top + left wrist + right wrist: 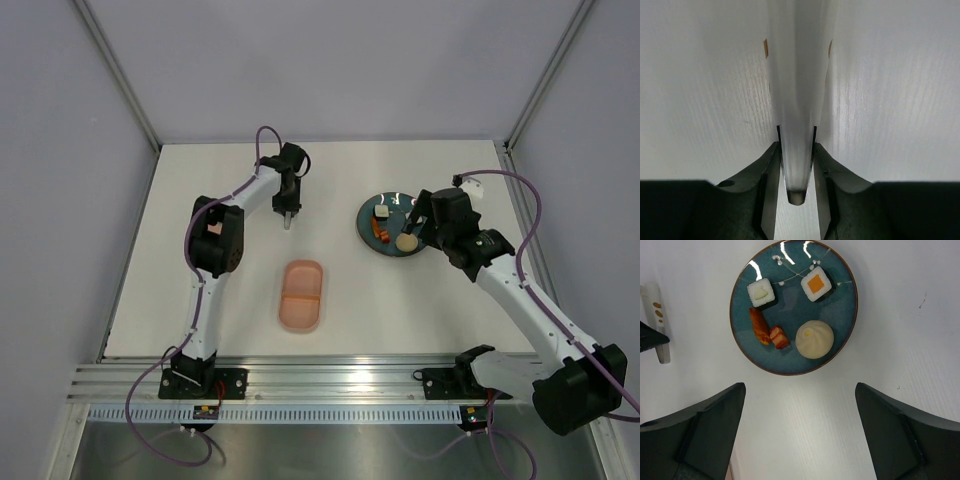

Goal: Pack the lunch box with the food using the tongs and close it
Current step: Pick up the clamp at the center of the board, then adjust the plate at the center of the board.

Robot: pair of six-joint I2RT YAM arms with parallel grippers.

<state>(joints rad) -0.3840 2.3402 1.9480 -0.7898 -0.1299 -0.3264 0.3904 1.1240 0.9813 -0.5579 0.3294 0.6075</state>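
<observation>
Left pincer works at the far middle of the surface, jaws clamped against both sides of the tongs. Nearer the front, the lunch box sits open, well apart from both arms. To its right, the food rests on a teal plate. Right pincer hangs above the plate's right rim, jaws wide apart, holding nothing.
</observation>
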